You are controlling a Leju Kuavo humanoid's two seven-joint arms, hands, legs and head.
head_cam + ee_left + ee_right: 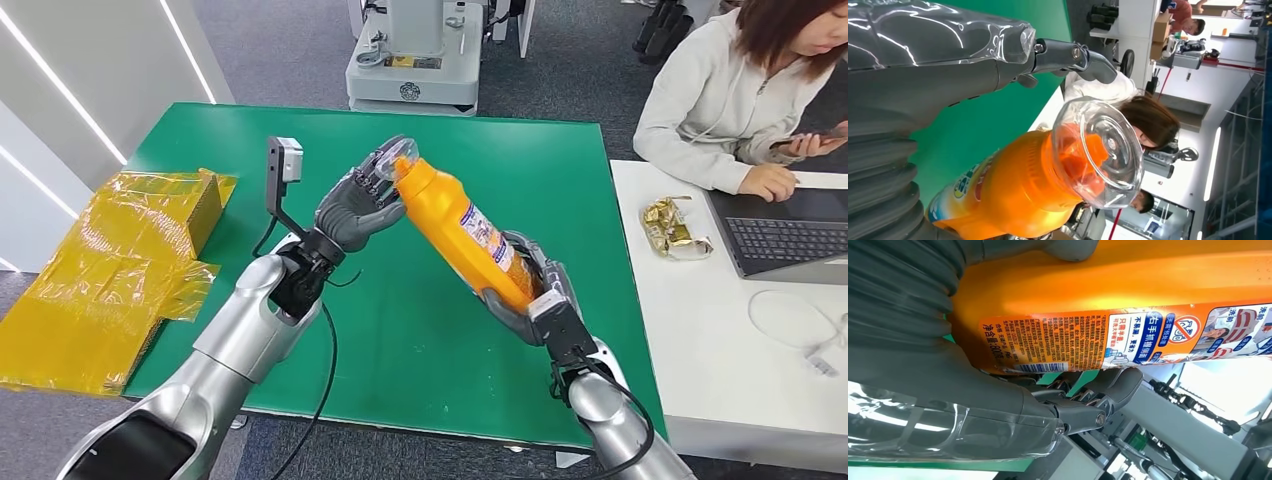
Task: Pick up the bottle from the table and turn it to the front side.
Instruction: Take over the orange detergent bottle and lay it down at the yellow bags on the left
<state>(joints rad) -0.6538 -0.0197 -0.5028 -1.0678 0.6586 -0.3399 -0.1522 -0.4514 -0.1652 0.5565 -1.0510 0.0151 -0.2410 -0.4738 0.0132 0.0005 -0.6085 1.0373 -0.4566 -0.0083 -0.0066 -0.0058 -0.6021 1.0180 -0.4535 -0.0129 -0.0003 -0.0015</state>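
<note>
Glossy orange plastic bottle (462,226), clear faceted cap, tilted above matte green table (420,330). Right hand (528,300) grasps base; left hand (365,205) is open at cap end.

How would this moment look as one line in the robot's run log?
bottle: lifted above green table, tilted | right hand: grips base | left hand: fingers at clear cap | stage: mid-turn

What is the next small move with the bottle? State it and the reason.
Probably the left hand should grip and twist the orange plastic bottle about its long axis while the right hand eases its hold. The bottle is lifted off the green table, held at the base, and the fine-print barcode side faces the right wrist view, so the front seems not yet turned forward.
</note>
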